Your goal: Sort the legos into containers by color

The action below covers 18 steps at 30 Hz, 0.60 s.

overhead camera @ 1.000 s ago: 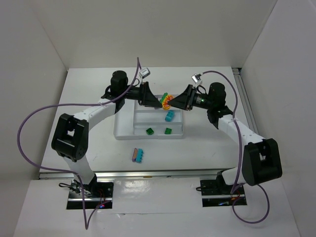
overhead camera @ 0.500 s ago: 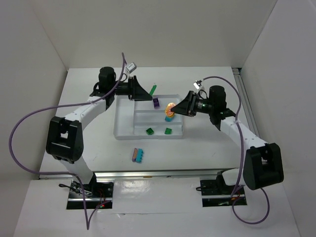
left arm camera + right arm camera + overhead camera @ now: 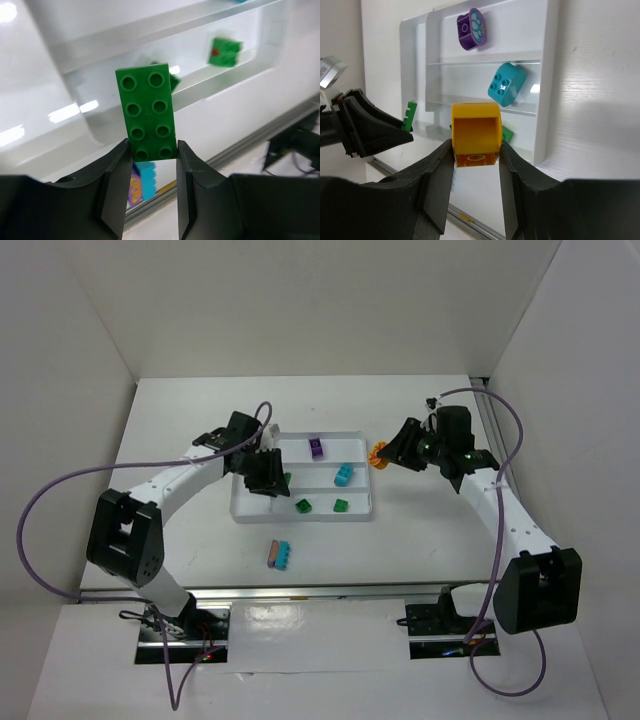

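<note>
1. The left end effector (image 3: pixel 151 150) was closed on the green brick (image 3: pixel 148 112), pinching only its lowest row of studs while the rest stood out past the fingertips. With so short a hold, I judged the brick could swing or slip if it brushed a wall.
2. That brick hung over the left part of the tray (image 3: pixel 300 521), about where the tall narrow section meets the long ones. One sorted green brick (image 3: pixel 303 506) and a second sorted green brick (image 3: pixel 340 505) lay in the nearest long section, the cyan brick (image 3: pixel 343 475) in the middle one and the purple brick (image 3: pixel 316 447) in the far one. A release from that spot could drop the green brick into the narrow section or in with the cyan.
3. The mixed stack (image 3: pixel 281 555) lay on the table (image 3: pixel 180 410) just in front of the tray. Lifted as one piece, it would put two colours into one section.
4. The right end effector (image 3: pixel 475 150) was clamped on the orange brick (image 3: pixel 475 131), just outside the tray's right wall. Every long section already held another colour. The narrow section was across the tray, beneath the left arm, so reaching for it risked a clash between the arms
</note>
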Available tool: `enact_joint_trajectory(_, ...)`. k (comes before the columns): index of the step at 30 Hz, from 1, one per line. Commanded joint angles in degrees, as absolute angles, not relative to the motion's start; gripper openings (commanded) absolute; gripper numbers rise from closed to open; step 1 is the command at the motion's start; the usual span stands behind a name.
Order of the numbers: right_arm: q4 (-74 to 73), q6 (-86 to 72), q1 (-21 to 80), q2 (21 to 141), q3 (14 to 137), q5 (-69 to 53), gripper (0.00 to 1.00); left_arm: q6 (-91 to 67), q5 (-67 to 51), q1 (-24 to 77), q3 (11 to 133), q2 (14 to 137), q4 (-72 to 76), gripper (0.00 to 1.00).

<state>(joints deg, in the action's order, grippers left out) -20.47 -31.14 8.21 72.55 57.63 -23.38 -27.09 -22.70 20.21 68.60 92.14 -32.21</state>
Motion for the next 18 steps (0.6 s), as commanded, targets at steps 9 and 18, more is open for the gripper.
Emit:
enact_joint_trajectory(9, -23.3, -29.2, 7.9, 73.5, 60.0, -22.3, 0.0, -26.4, -4.5, 28.3, 72.2, 95.8, -43.4, 0.0)
enact_joint_trajectory(18, -24.3, -28.7, 7.9, 73.5, 60.0, -22.8, 0.0, -28.2, 0.3, 31.8, 75.7, 99.3, -43.0, 0.0)
